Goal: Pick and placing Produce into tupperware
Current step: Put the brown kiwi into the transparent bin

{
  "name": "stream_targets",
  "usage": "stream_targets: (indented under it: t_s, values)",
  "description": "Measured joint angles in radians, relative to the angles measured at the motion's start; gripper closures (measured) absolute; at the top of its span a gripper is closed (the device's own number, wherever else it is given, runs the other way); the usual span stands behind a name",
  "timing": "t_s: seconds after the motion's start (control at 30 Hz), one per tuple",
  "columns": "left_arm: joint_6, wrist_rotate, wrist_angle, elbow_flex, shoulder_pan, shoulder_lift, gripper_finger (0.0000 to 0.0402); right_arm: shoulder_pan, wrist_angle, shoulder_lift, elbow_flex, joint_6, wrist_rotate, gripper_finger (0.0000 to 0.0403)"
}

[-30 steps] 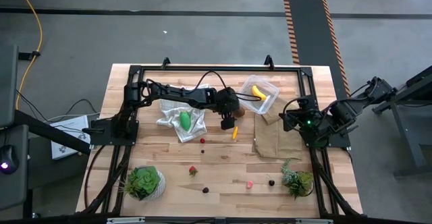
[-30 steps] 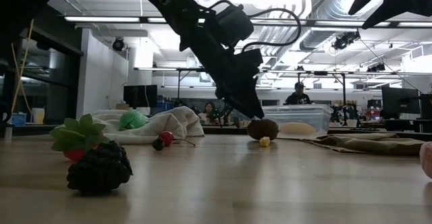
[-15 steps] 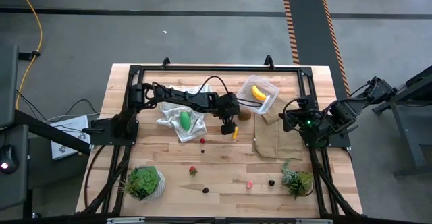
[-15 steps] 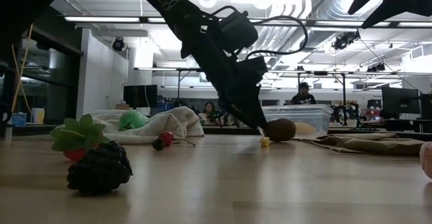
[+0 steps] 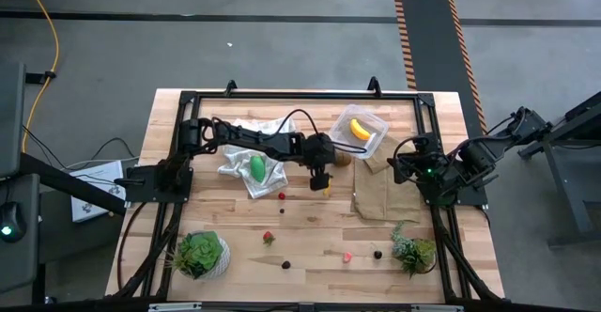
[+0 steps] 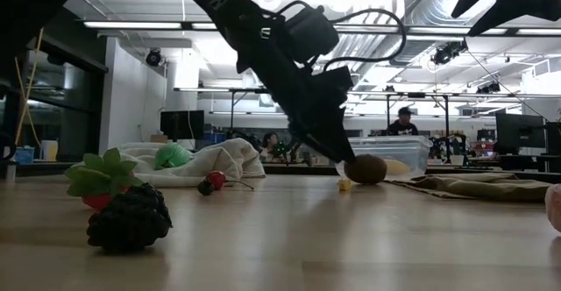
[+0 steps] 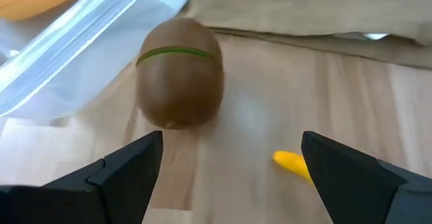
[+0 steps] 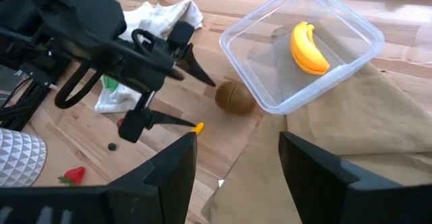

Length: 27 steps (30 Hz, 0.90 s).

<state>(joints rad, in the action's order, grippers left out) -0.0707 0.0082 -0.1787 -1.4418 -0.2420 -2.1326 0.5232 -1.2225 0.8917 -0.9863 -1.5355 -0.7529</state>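
High view: the wooden surface (image 5: 235, 246) carries the scene, with the left arm stretched across its middle and the right arm parked at the right edge, its right claw (image 8: 236, 183) standing part open and empty over the brown cloth (image 5: 380, 199). A white checked cloth (image 5: 246, 166) lies left of centre with the green oval (image 5: 257, 168) on it. Two potted plants (image 5: 199, 254) sit along the near edge, well apart.

Over the last second the left claw (image 5: 320, 176) has swung from above the kiwi toward the near side and stayed low, and the kiwi (image 5: 343, 159) has rolled closer to the tupperware (image 5: 374, 141), now just beside its corner. The claw is spread wide and grips nothing. Judging by this, the kiwi is not yet picked; the claw looks lined up for a fresh approach, with the small orange-yellow piece (image 7: 291, 161) lying between its fingers (image 7: 128, 170) and the kiwi just beyond.

The tupperware is clear, square and round-cornered, and stands near the far right of the surface, partly on the brown cloth. The banana (image 8: 308, 48) lies inside it. The kiwi is brown with a thin green band round it. Small red and dark berries (image 5: 269, 238) remain scattered toward the near edge, so most of the job looks undone.
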Motion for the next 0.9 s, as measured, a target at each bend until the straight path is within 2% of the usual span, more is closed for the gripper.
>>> stream_targets:
  t_s: [0.67,0.9]
  values:
    - [0.005,-0.024,0.072,0.000,0.000,0.000,0.0060,0.000,0.006,0.000,0.000,0.019,0.001,0.0203]
    - [-0.074,0.203,0.081,0.000,0.001,0.001,0.0060,0.000,0.005,0.000,0.000,0.032,-0.003,0.0203]
